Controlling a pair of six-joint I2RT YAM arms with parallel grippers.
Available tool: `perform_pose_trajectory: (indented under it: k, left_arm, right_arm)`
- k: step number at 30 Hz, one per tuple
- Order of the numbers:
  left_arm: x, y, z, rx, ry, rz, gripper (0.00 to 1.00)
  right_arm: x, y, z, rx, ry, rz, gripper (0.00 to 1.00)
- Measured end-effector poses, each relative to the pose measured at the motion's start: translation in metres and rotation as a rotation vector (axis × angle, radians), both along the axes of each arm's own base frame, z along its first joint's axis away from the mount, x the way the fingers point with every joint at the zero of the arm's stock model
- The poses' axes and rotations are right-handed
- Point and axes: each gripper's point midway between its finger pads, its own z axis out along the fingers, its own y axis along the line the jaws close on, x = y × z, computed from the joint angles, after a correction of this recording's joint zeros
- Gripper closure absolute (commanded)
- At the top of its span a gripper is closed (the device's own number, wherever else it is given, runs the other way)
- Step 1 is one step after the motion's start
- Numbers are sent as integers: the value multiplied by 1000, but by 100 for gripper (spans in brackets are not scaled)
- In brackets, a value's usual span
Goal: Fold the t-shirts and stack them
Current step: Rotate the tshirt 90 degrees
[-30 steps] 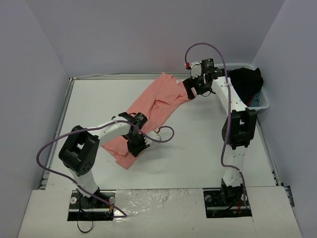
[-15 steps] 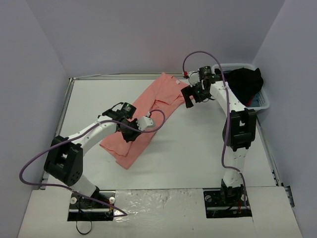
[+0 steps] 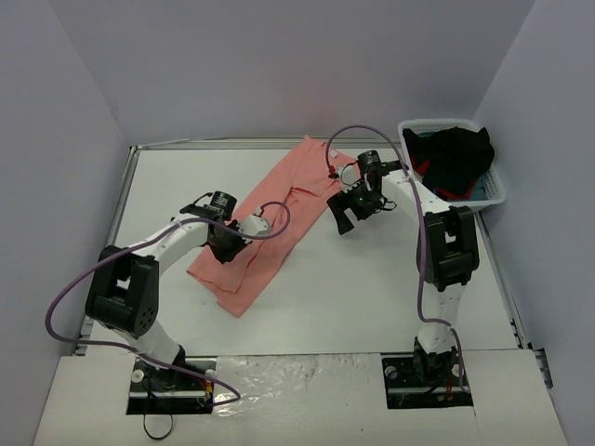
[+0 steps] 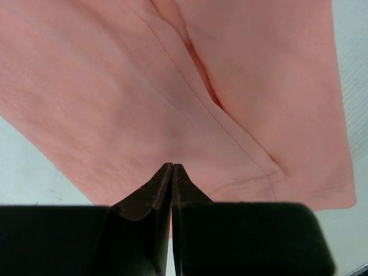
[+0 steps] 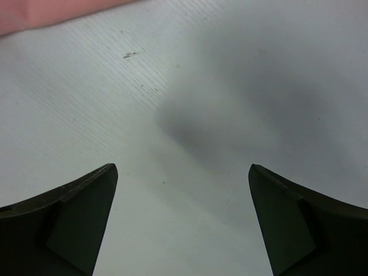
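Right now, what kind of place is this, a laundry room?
Probably a robot lab, not a home: a left arm and right arm stand at a white table boxed in by plain walls, with a pink t-shirt and a basket of clothes.

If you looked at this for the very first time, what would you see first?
The big salmon-pink t-shirt lying slantwise across the middle of the white table jumps out first. The left end effector is shut right over it, while the right end effector stands open over bare table beside it. In the far right corner sits a white basket holding dark clothes.
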Motion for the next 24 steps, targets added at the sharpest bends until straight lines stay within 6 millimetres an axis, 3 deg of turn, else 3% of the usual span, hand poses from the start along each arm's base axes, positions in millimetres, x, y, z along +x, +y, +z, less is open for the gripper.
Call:
perform_pose_trajectory:
  k: [7,14,18,24]
  left_arm:
    - [-7,8,-34,72,99,-8,98]
    - [-5,5,-35,122,100,-41,98]
    - [-11,-7,-36,163,100,-96,98]
    - [-36,-42,-36,202,109,-235,98]
  right_arm:
    - [-2,2,-2,9,-7,19,1]
    - [-5,0,-5,2,-9,28,0]
    - [-4,-2,-5,-4,-16,26,0]
    - [1,-11,3,-13,-46,5,0]
